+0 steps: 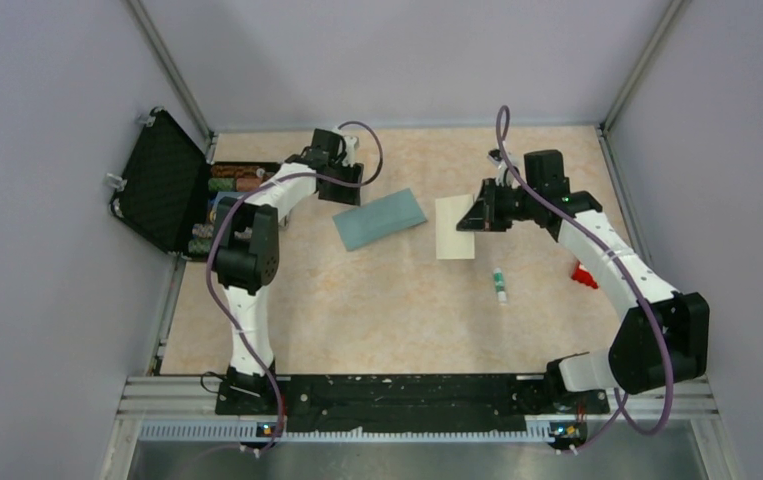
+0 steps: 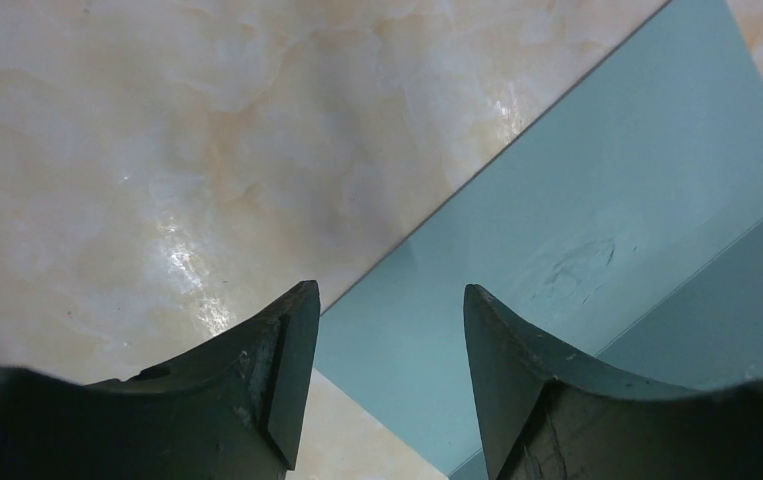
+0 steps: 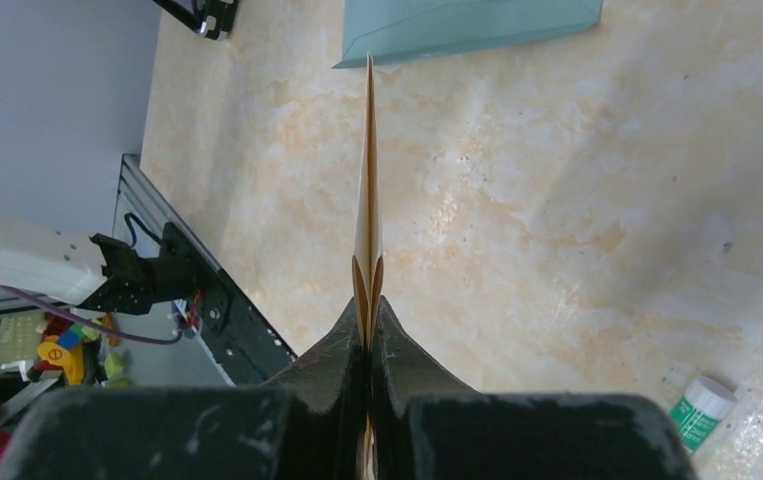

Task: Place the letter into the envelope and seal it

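The right gripper [image 3: 368, 312] is pressed together, pinching the beige letter [image 3: 367, 180] by one edge. The left gripper [image 2: 389, 300] hangs with its 2 fingers spread over the teal envelope [image 2: 597, 230], which lies flat on the table [image 2: 157, 150], just beside the letter.

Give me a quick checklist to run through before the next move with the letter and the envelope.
1. Beige folded paper letter gripped: ok, the right gripper is shut on its edge.
2. Left gripper free: ok, it is open and holds nothing.
3. Left gripper placed at the flat teal paper envelope: ok, it hovers over the envelope's edge.
4. Envelope flap open for the letter: cannot tell.
5. Letter inside the envelope: not ok, it is outside, beside the envelope.
6. Small white and green tube out of the way: ok, it lies apart from both papers.
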